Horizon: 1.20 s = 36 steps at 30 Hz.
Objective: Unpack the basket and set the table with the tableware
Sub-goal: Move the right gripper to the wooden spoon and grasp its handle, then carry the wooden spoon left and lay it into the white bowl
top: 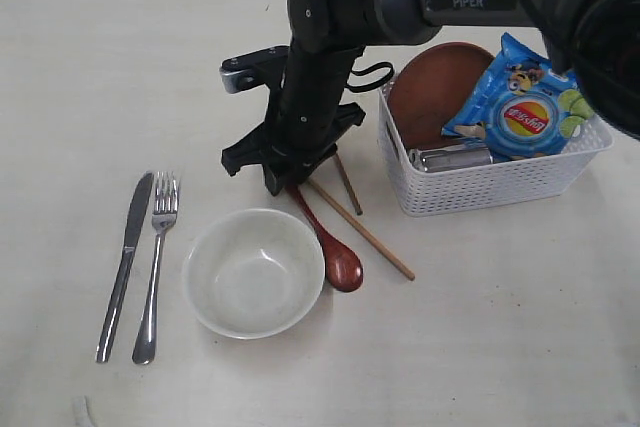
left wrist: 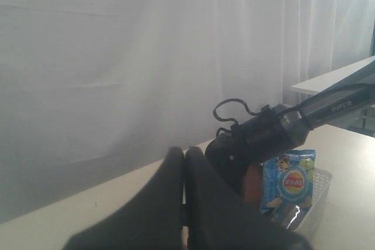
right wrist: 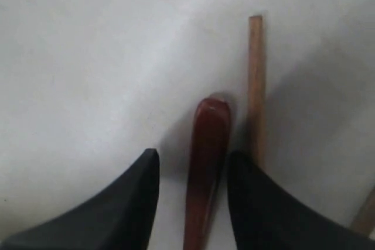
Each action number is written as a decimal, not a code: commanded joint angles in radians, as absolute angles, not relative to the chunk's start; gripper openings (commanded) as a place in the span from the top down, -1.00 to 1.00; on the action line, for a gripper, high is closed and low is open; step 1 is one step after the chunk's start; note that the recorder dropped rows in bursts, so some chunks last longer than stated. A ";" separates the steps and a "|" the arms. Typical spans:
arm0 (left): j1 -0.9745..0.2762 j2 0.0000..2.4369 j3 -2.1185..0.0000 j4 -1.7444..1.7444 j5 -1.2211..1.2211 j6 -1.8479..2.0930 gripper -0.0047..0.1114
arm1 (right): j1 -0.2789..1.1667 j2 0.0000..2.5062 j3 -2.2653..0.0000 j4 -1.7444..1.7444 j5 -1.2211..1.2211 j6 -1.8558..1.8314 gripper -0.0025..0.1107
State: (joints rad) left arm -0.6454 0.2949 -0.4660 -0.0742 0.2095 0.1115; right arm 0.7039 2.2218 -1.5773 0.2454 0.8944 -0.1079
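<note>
The right gripper (right wrist: 192, 165), jaws apart, straddles the handle of the wooden spoon (right wrist: 206, 139) on the table (top: 480, 327), seemingly not touching it; the left gripper (left wrist: 184, 162) is pressed together.

Pale sheer curtain (left wrist: 117, 57), soft diffuse daylight

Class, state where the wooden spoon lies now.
In the exterior view the wooden spoon lies near the middle, between the white bowl and a chopstick, its handle end between the right gripper's open jaws.
</note>
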 commanded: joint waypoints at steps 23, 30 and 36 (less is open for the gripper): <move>-0.641 0.292 -0.461 -0.086 0.211 0.105 0.92 | 0.699 2.232 -1.581 0.125 0.805 -0.098 0.96; -0.641 0.292 -0.461 -0.086 0.211 0.105 0.92 | 0.699 2.150 -1.581 0.125 0.738 -0.101 0.96; -0.641 0.292 -0.461 -0.086 0.211 0.105 0.92 | 0.699 2.075 -1.581 0.125 0.731 -0.101 0.96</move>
State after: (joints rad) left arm -0.6454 0.2949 -0.4660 -0.0742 0.2095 0.1073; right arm 0.7039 2.1124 -1.5810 0.1334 0.7375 -0.0950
